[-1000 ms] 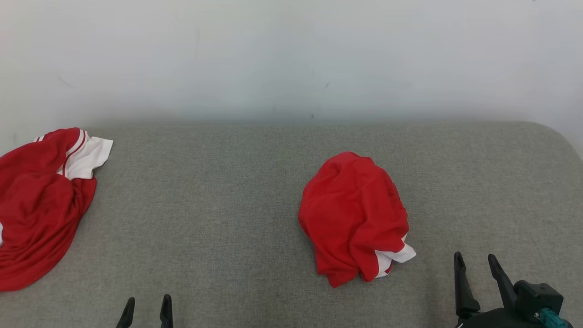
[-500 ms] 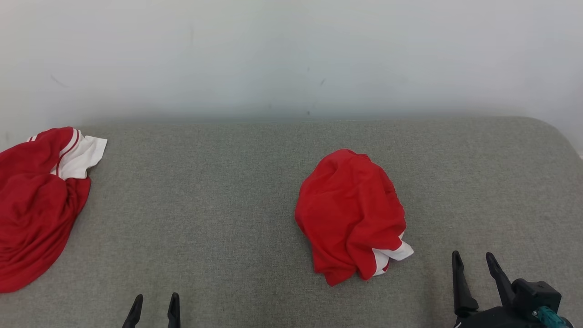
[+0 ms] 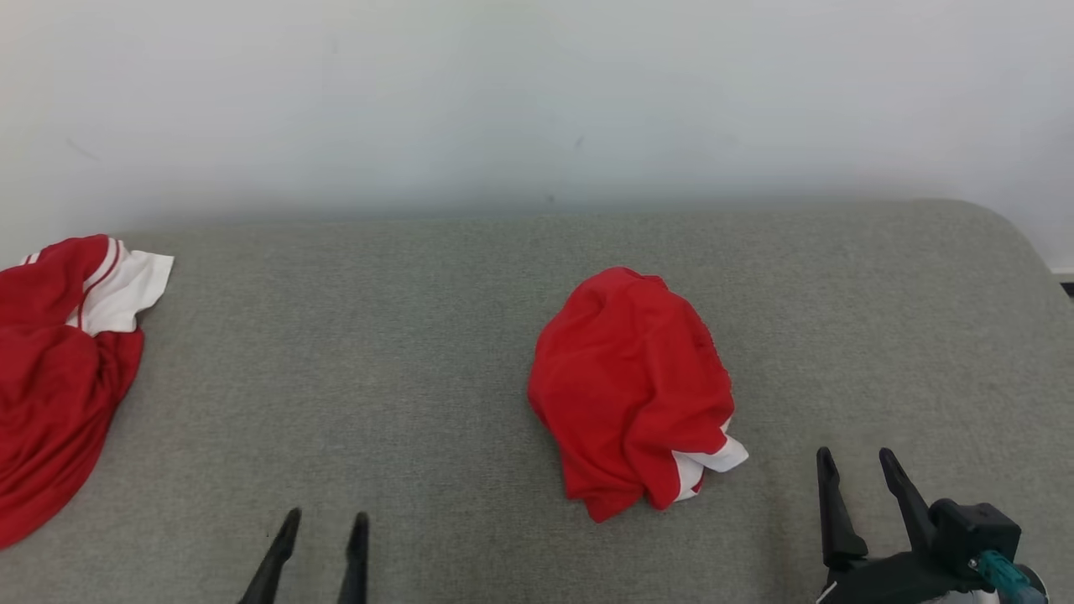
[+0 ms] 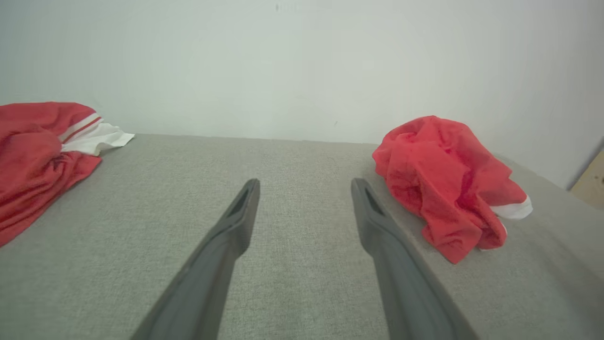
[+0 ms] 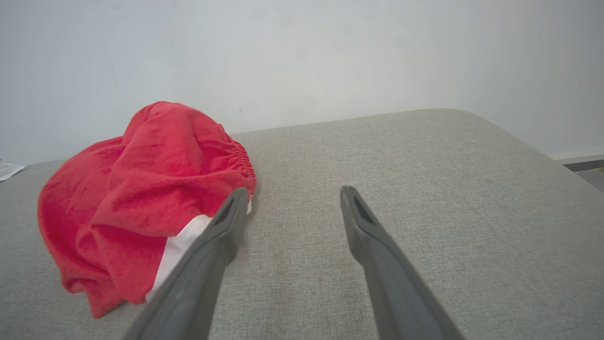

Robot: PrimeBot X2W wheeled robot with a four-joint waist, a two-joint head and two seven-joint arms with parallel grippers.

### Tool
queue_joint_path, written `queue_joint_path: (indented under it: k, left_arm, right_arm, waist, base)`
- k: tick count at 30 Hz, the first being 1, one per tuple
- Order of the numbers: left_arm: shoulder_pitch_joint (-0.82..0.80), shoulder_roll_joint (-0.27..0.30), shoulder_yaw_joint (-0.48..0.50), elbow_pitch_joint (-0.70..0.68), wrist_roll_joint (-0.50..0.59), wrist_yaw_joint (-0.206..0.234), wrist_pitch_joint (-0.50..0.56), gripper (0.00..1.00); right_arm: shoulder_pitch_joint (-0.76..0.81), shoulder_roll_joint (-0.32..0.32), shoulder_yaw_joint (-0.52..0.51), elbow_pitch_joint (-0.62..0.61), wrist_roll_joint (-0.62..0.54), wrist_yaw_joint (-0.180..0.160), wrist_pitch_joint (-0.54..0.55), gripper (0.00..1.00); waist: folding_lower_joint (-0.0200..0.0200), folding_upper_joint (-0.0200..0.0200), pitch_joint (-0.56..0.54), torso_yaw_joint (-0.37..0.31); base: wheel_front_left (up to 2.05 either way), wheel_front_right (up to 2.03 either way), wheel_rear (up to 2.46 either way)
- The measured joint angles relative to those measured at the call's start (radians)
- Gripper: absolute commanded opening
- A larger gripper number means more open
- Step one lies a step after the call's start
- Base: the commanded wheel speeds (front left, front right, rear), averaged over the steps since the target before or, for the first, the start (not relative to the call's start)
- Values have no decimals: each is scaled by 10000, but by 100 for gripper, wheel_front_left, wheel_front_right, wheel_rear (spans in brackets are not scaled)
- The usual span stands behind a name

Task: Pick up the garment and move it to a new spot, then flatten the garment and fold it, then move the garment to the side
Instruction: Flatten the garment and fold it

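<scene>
We see two garments on the cushion (image 3: 377, 352): red garment (image 3: 633, 390) central, second garment (image 3: 50, 377) at left edge; left gripper (image 3: 326, 514), right gripper (image 3: 854, 453) both spread, empty.

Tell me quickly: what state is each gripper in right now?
Left gripper: open, holding nothing.
Right gripper: open, holding nothing, beside the crumpled red garment.

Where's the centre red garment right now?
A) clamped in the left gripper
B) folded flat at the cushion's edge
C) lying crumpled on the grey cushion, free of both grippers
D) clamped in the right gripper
C: the centre red garment sits bunched on the grey cushion, with the left gripper and right gripper both open and short of it.
</scene>
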State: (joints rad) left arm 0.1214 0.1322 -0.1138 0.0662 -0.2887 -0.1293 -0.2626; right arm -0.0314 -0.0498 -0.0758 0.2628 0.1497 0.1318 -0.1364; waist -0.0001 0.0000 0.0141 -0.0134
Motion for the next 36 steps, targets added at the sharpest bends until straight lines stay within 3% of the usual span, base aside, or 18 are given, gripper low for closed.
queue_joint_path:
  k: [7, 13, 22, 27, 33, 34, 35, 36]
  left_arm:
    - [-1900, 1068, -1691, 535, 31, -4, 217, 100]
    - [-4178, 1643, -3024, 1097, -207, -17, 1143, 100]
    - [-7115, 1586, -3860, 3091, -729, -19, 3281, 100]
    - [-8028, 1413, -3956, 4270, -675, 79, 3891, 100]
    - [-8814, 1181, -3962, 5693, -523, 669, 4395, 100]
    - [-8870, 1124, -3900, 5864, -539, 805, 4456, 53]
    - [-8920, 1064, -3870, 6034, -550, 945, 4564, 36]
    - [-8971, 1018, -3845, 6192, -550, 1072, 4592, 0]
  right_arm:
    - [-152, -2, 272, -146, 180, 0, 27, 100]
    - [-323, -2, 491, -77, 385, 0, -94, 100]
    - [-569, -6, 790, 343, 884, 0, -487, 100]
    - [-765, -6, 968, 594, 1057, 0, -679, 100]
    - [-934, -4, 1147, 830, 1131, 0, -849, 100]
    - [-934, -6, 1143, 861, 1131, 0, -853, 100]
    - [-936, -10, 1143, 876, 1131, 0, -857, 100]
    - [-941, -10, 1147, 897, 1129, 0, -876, 100]
  waist:
    - [2, 0, 159, -592]
    - [2, 0, 356, -1451]
    - [2, 0, 836, -2933]
    - [3, 1, 1157, -3679]
    - [3, 1, 1607, -4367]
    - [3, 1, 1656, -4425]
    - [3, 1, 1699, -4468]
    - [2, 1, 1734, -4498]
  base:
    - [0, 0, 0]
    - [0, 0, 0]
    - [0, 0, 0]
    - [0, 0, 0]
    - [0, 0, 0]
    - [0, 0, 0]
    - [0, 0, 0]
    - [0, 0, 0]
